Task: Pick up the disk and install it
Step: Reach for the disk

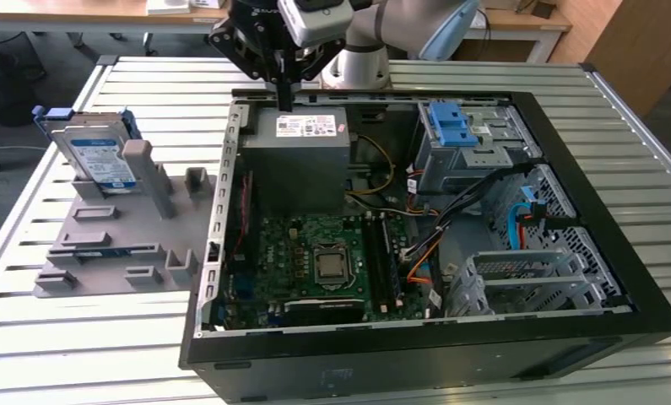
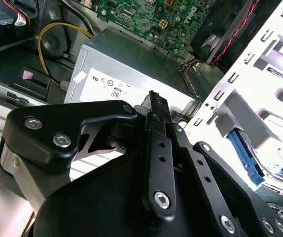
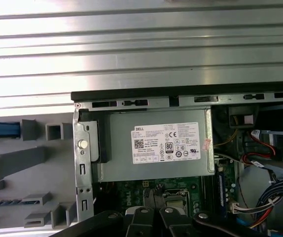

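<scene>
The disk (image 1: 96,153), silver with a white-and-blue label and a blue frame, stands on edge in a grey holder (image 1: 116,228) on the table, at the exterior view's left of the open computer case (image 1: 425,337). Its blue frame edge (image 3: 1,129) shows in the first wrist view. My gripper (image 1: 284,99) hangs over the back rim of the case, just above the grey power supply box (image 1: 301,156), well away from the disk. Its black fingers (image 2: 154,106) are pressed together with nothing between them.
Inside the case lie the green motherboard (image 1: 312,261), loose cables (image 1: 482,202), and a metal drive cage with a blue ribbed latch (image 1: 459,126) at the back right. A second metal cage (image 1: 527,278) sits at the front right. The slatted metal table (image 1: 88,337) surrounds the case.
</scene>
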Controlling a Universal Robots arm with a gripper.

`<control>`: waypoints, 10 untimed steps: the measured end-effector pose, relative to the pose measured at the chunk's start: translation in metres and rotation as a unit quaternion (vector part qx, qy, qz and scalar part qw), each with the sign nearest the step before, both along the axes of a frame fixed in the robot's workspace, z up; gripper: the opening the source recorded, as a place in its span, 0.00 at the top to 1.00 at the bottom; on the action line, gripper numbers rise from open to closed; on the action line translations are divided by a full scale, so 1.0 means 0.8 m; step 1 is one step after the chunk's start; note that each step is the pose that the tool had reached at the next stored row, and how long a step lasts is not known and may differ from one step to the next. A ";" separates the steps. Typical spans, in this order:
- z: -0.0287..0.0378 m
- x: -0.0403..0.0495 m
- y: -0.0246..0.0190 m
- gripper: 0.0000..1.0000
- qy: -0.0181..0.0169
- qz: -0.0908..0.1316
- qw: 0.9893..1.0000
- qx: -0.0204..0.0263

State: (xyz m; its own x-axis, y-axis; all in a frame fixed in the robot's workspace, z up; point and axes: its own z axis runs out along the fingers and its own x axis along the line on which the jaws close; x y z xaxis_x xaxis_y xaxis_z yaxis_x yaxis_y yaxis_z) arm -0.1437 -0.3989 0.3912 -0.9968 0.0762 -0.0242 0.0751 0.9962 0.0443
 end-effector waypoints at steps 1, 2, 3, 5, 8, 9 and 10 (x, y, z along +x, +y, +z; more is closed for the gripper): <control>0.0000 0.000 0.0000 0.89 0.000 0.000 1.000 0.000; 0.0000 -0.001 0.0000 0.89 0.000 0.000 1.000 0.000; 0.0000 -0.001 0.0000 0.89 0.000 0.000 1.000 0.000; 0.0000 -0.002 0.0000 0.89 0.000 0.000 1.000 0.000; -0.0001 -0.003 0.0000 0.89 0.000 0.000 1.000 0.000; -0.0001 -0.003 0.0000 0.89 0.000 0.000 1.000 0.000; -0.0002 -0.004 0.0000 0.89 0.000 0.000 1.000 0.000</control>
